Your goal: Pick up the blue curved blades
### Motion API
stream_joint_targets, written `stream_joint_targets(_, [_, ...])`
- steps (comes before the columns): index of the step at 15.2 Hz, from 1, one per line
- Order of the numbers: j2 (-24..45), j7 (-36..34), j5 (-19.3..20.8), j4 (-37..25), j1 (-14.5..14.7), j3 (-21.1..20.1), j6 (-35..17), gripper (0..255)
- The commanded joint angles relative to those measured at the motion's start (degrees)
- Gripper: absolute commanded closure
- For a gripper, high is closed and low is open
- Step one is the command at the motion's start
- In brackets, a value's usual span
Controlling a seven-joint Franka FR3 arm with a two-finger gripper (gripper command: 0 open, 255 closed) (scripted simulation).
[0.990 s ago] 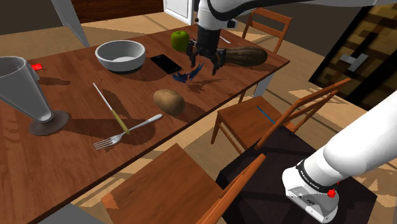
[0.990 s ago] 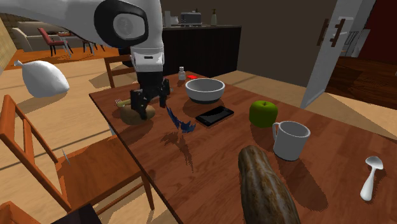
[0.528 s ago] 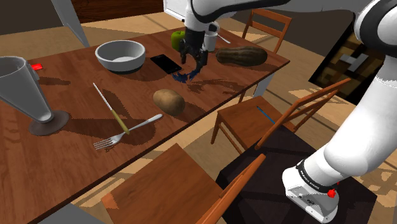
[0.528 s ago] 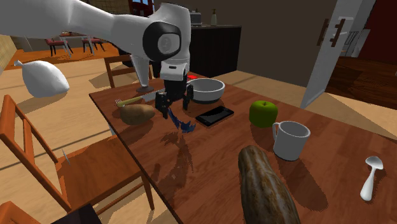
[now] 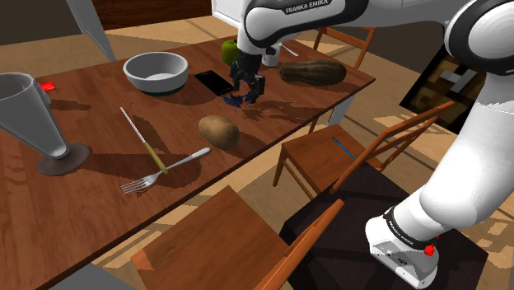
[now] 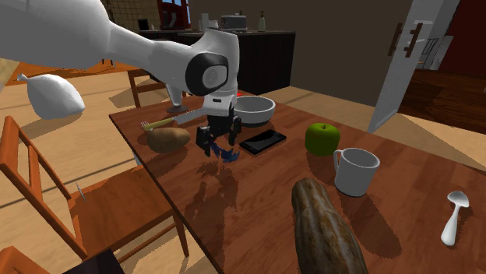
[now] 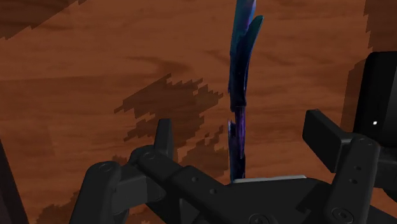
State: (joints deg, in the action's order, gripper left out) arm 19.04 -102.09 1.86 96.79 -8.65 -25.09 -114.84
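Shoulder view, L to R across the table (image 5: 91, 194): grey bowl (image 5: 156, 72), black phone (image 5: 215, 81), then the blue curved blades (image 5: 235, 100) lying on the wood just in front of the phone. The gripper (image 5: 247, 87) is right above them, a touch toward that view's right. The long brown gourd (image 5: 313, 72) lies further right, well apart. The potato (image 5: 218, 130) is near the blades on the near side, not touching.

Second exterior view, same order: potato (image 6: 167, 138), gripper (image 6: 216, 145) low over the table, blades (image 6: 228, 154) showing at its side toward that view's right, phone (image 6: 263, 141) just beyond.

Wrist view settles it: one finger (image 7: 163, 137), then the blades (image 7: 242, 76) seen edge-on, then the other finger (image 7: 321, 130). The fingers stand apart & neither touches the blue piece, so nothing is gripped yet. The blades' long axis runs away from the palm, i.e. across the closing line, approx midway btwn the fingers.

My read: alignment looks good, the target being straight ahead of the gripper. Next move needs only a short drop, then a close across the thin width. Risk: a thin curved piece may slip or tip if the fingers close too high.
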Motion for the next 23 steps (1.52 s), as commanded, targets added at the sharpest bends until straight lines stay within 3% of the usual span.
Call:
stream_joint_targets(1, [0.2, -0.1, 0.1, 0.2, 0.1, 0.0, -0.5, 0])
stream_joint_targets(2, [0.3, -0.1, 0.1, 0.1, 0.1, 0.0, -0.4, 255])
stream_joint_targets(11, [0.2, -0.1, 0.1, 0.2, 0.1, 0.0, -0.5, 255])
stream_joint_targets(23, [-1.7, -0.2, -0.7, -6.6, 0.1, -0.4, 8.1, 255])
